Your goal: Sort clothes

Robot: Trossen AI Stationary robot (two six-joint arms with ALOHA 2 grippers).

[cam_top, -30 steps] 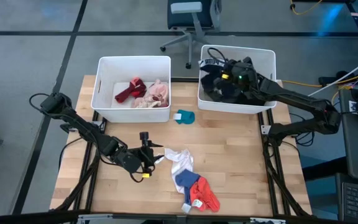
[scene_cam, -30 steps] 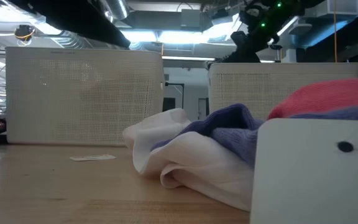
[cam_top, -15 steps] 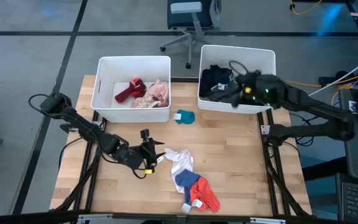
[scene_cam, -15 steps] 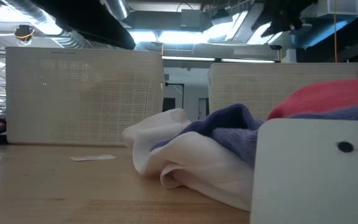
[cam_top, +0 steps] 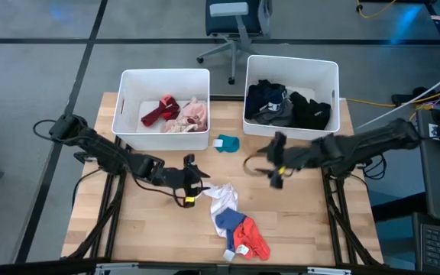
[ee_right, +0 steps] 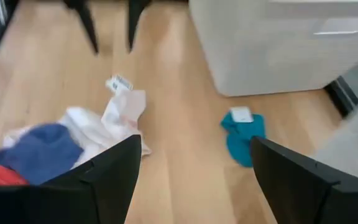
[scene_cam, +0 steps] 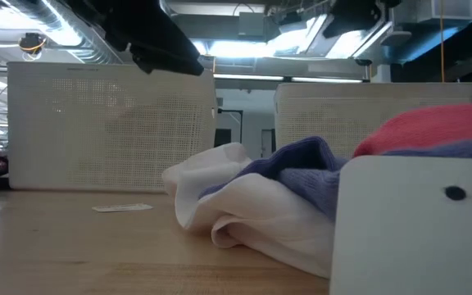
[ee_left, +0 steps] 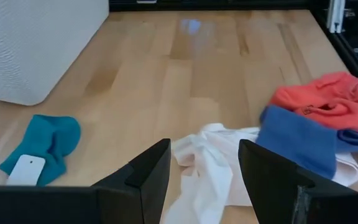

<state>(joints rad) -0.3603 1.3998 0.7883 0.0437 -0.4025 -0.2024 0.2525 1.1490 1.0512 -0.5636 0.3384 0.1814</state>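
No writing could be read on any item; a white tag lay on the teal garment (ee_left: 40, 148) and another on the red garment (cam_top: 255, 243), both illegible.

My left claw (cam_top: 195, 180) was extended well above the table (cam_top: 296, 221), just left of the white garment (cam_top: 221, 196), fingers apart and holding nothing. My right claw (cam_top: 276, 159) was stretched leftward over the table centre, near the right bin (cam_top: 291, 128), fingers wide apart and empty.

The white, blue (cam_top: 228, 221) and red garments lay in one pile at the near centre. The teal garment lay alone just in front of the gap between the bins. Maroon and pink garments (cam_top: 177, 113) were in the left bin (cam_top: 161, 134); black and grey garments (cam_top: 287, 105) were in the right bin.
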